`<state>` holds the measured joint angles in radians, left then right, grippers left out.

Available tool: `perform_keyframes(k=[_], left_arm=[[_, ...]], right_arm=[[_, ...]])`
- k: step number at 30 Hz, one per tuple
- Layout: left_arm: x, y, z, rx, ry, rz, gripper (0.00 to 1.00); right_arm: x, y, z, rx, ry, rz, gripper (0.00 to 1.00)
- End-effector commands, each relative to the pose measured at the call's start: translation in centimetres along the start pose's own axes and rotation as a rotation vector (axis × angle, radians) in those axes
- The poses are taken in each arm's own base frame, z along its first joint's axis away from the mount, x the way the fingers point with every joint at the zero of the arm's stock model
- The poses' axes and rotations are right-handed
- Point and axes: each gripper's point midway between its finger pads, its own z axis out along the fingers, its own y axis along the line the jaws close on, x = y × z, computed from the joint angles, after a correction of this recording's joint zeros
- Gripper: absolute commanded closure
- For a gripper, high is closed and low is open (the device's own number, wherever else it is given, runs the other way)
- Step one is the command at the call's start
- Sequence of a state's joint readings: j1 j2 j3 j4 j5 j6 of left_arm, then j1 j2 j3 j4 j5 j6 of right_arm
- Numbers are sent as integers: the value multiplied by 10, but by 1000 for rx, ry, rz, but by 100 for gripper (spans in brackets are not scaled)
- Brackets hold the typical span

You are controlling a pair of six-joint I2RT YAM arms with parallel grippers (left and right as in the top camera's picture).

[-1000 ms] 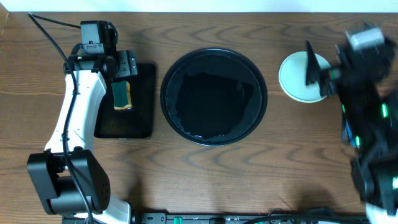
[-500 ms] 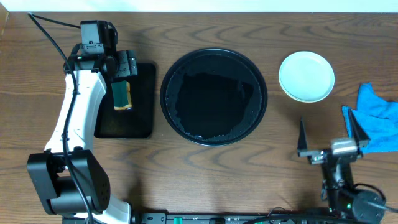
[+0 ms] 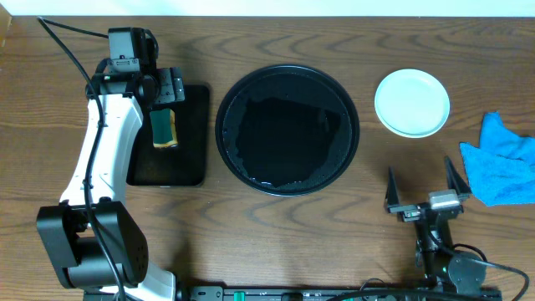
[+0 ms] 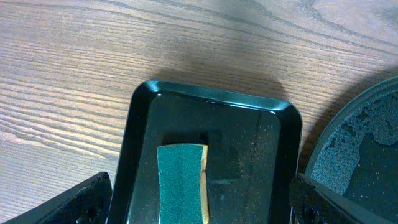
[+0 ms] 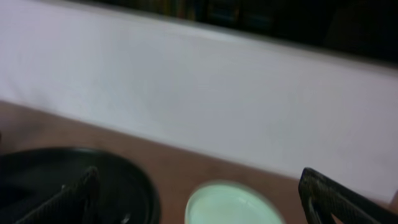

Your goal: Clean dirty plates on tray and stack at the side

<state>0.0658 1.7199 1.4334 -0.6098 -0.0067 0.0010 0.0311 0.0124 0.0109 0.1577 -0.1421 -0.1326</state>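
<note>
**Overhead:** round black tray [image 3: 287, 70] lay at centre, with a pale plate [image 3: 412, 102] at its 2 o'clock, off the tray. The left gripper [image 3: 165, 99], spread, hung over a sponge [image 3: 164, 128] at 9 o'clock. The right gripper [image 3: 423, 182], spread and empty, stood at 4 o'clock.
**Left wrist:** the sponge lay in a rectangular tray [image 4: 214, 96].
**Right wrist:** the plate showed at 6 o'clock, blurred.

The large round black tray [image 3: 288, 125] lies flat at the centre of the overhead frame, its floor glistening with a patchy wet film inside the raised rim. Well apart from it, at upper right, a pale mint plate [image 3: 412, 102] sits face up and looks clean. Whether other plates lie beneath it cannot be told.
</note>
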Motion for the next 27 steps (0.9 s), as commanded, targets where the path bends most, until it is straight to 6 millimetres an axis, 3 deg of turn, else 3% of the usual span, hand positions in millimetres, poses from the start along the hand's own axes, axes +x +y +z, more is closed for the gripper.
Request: perform_keyframes(k=[1,6,27], left_arm=[[-2,4,1,-9,-1,0,9],[-2,4,1,-9,-1,0,9],[-2,4,1,-9,-1,0,9]], right_arm=[[15,4,-1,-15,56,40,1],[55,9,-6,-29,222,63,1],[53,13,-6,-43,213,62,1]])
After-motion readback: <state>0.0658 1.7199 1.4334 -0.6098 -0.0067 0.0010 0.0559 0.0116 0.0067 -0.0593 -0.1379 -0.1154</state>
